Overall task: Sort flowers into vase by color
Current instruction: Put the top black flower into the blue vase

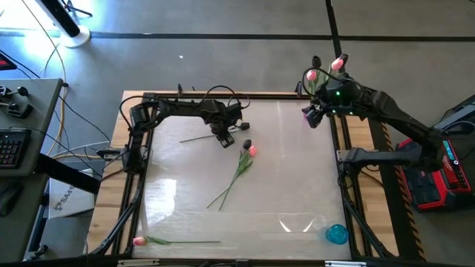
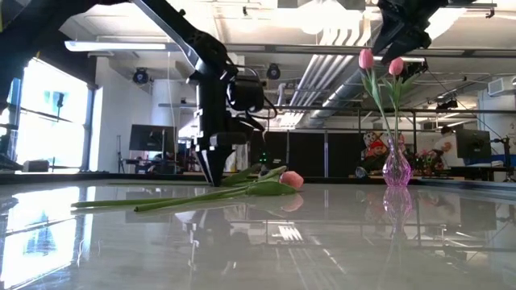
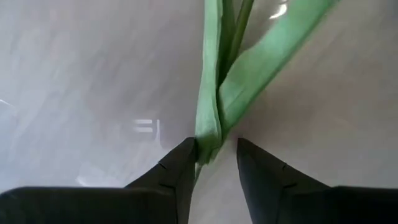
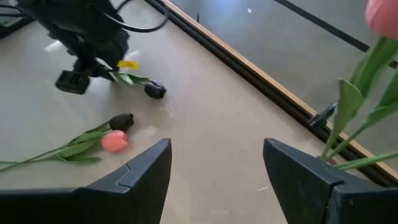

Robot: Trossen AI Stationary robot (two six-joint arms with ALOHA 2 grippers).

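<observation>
**Left gripper stands around a tulip stem; right arm waits by the vase**

We see the left gripper (image 1: 224, 139) low on the table near its far middle. Its two dark fingers (image 3: 177, 171) stand on either side of a green stem with folded leaves (image 3: 211, 118), with a small gap on one side, so they are not pressed shut on it. We judge that it is placed so to close on the stem, or that it is just letting it go; we cannot tell which.

This dark-headed tulip (image 4: 154, 90) lies flat. Close by lie a pink tulip (image 1: 252, 150) and another dark one (image 4: 122, 121), and one more pink tulip (image 1: 139, 241) lies at the near edge.

The right gripper (image 4: 217, 171) is open and holds nothing. It hangs above the glass vase (image 2: 396, 170) at the far right corner, where two pink tulips (image 2: 367, 59) stand upright.

The table (image 1: 297, 178) is smooth and glossy; stems look thin and flexible.
</observation>
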